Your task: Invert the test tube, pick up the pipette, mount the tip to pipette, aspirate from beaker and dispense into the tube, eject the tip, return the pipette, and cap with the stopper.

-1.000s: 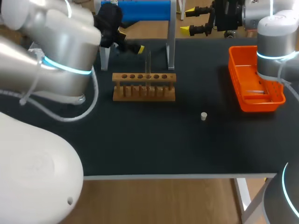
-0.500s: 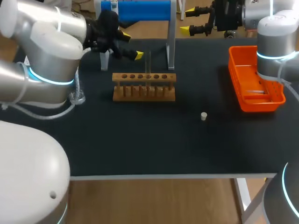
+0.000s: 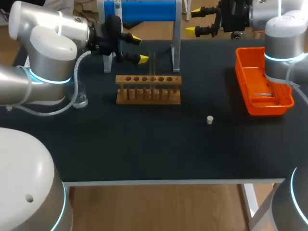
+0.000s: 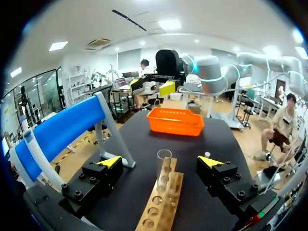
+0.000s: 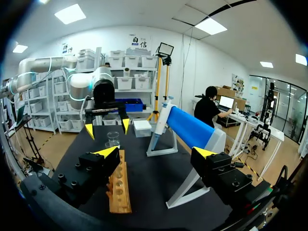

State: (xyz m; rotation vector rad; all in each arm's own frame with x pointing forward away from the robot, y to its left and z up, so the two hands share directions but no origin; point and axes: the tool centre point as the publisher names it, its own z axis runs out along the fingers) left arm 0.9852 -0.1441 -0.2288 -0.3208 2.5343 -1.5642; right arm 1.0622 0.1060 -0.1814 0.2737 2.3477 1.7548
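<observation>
Your test tube (image 4: 164,168) is a slim, clear glass cylinder standing upright in the wooden rack (image 3: 148,89). Its long axis is vertical and a round rim shows at its upper end. The rack is a pale block with a row of round holes, set towards the far edge of the bench (image 3: 144,149), left of middle. Your left gripper (image 3: 139,48) is level with the tube's upper part, its fingers spread wide. The tube stands just ahead of it, in line with the gap between the yellow tips, and neither tip touches the glass. Behind the rack, the white pipette (image 3: 147,9) hangs upright on its pale stand at the far edge. A small clear beaker (image 3: 80,99) stands near the left edge, beside your left arm. The little white stopper (image 3: 210,120) sits alone on the matte black top, right of the rack. The orange plastic tray (image 3: 262,91) lies along the right edge. Your right gripper (image 3: 193,21) hangs over the far edge with its fingers apart, holding nothing.
</observation>
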